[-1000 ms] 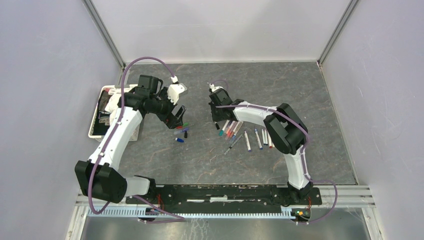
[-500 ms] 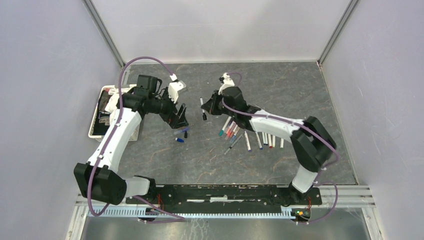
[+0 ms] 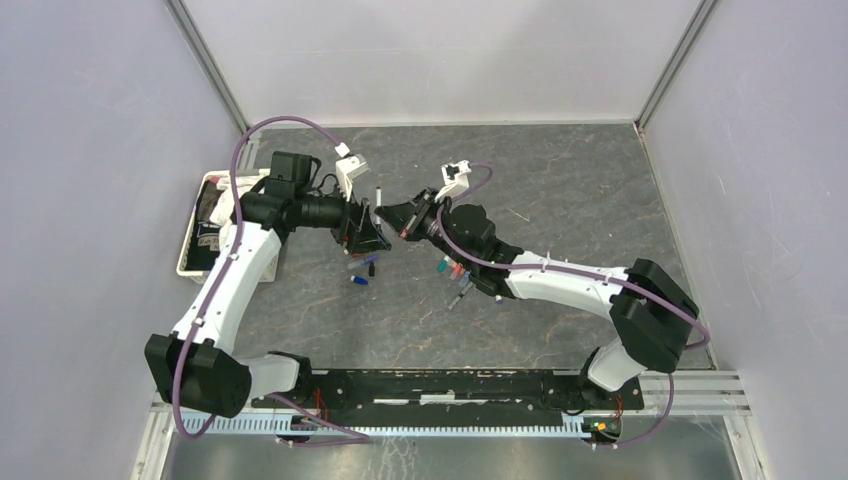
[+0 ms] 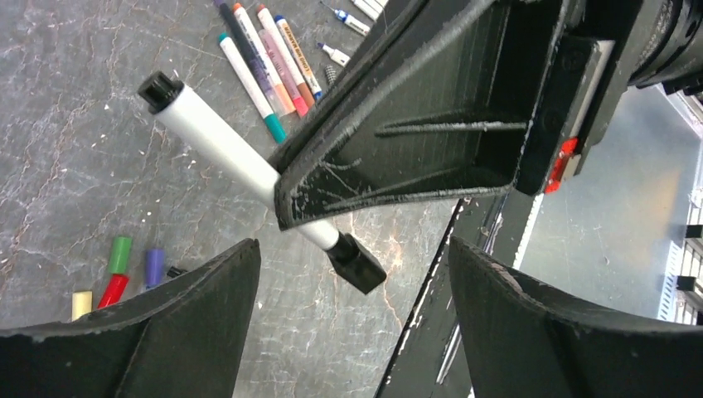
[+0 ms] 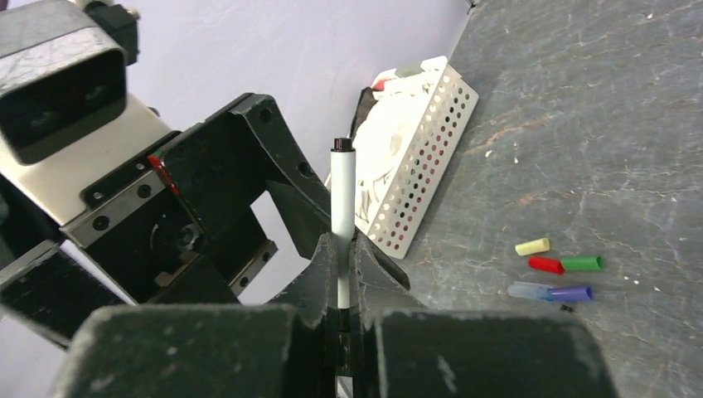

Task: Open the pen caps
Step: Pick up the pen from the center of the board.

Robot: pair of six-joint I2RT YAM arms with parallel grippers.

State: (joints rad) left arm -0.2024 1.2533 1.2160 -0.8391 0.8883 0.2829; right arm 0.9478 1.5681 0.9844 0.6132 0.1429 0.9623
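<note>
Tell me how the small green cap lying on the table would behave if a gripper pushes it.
The green cap is a short round tube on its side, so a sideways push would probably roll it. It looks tiny, so likely very light and easily flicked away. The red cap at its end might get knocked too.

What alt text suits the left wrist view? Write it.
The right end effector grips a white pen ahead of the open left end effector. Loose coloured caps and more pens lie on the grey table.
</note>
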